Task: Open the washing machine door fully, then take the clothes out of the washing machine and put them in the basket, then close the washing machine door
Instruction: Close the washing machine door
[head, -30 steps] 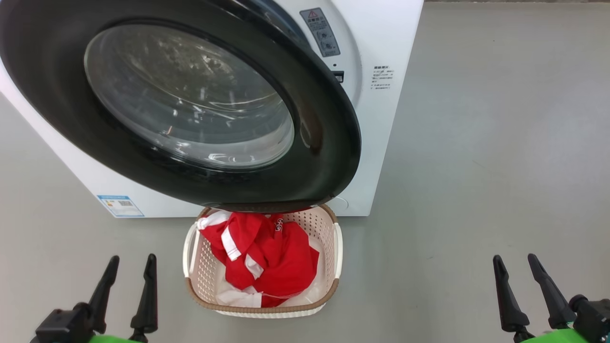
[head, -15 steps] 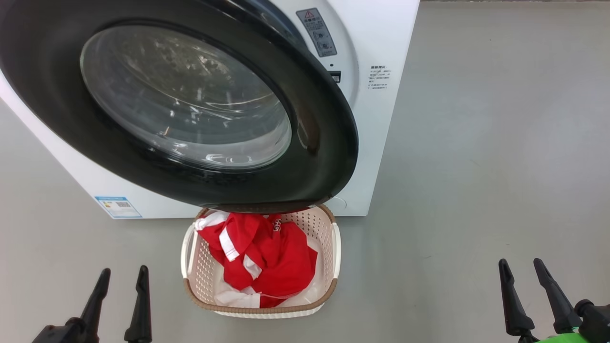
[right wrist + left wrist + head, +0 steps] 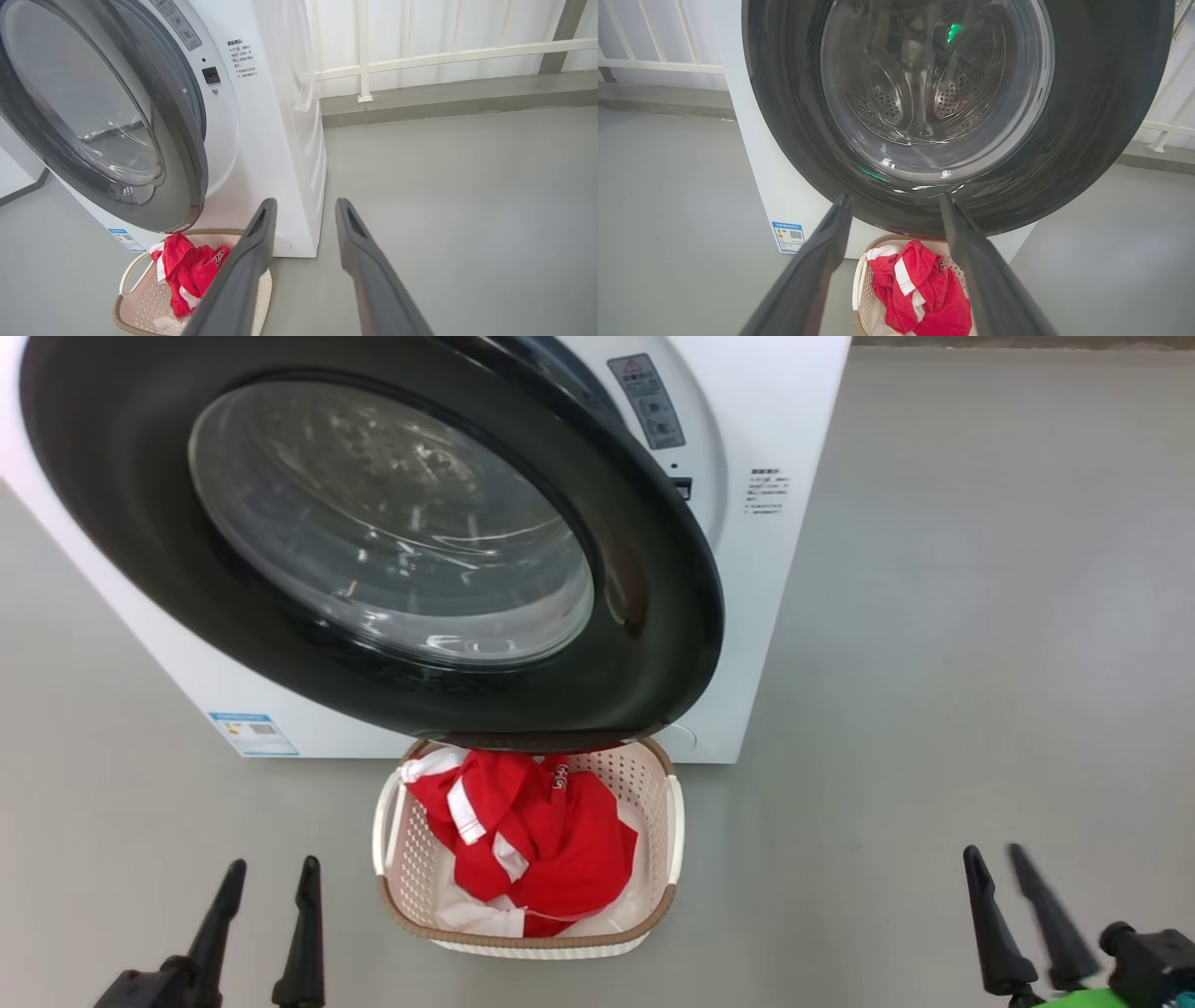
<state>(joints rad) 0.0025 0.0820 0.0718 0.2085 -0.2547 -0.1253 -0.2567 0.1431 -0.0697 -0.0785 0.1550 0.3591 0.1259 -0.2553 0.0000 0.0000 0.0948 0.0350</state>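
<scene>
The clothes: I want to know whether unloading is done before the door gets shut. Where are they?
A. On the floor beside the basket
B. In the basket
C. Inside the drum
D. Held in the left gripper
B: the clothes lie heaped inside the basket on the floor in front of the washing machine, while the left gripper and right gripper are open and hold nothing.

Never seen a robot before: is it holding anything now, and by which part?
Nothing. The left gripper and right gripper both have open, empty jaws; the clothes lie in the basket.
</scene>
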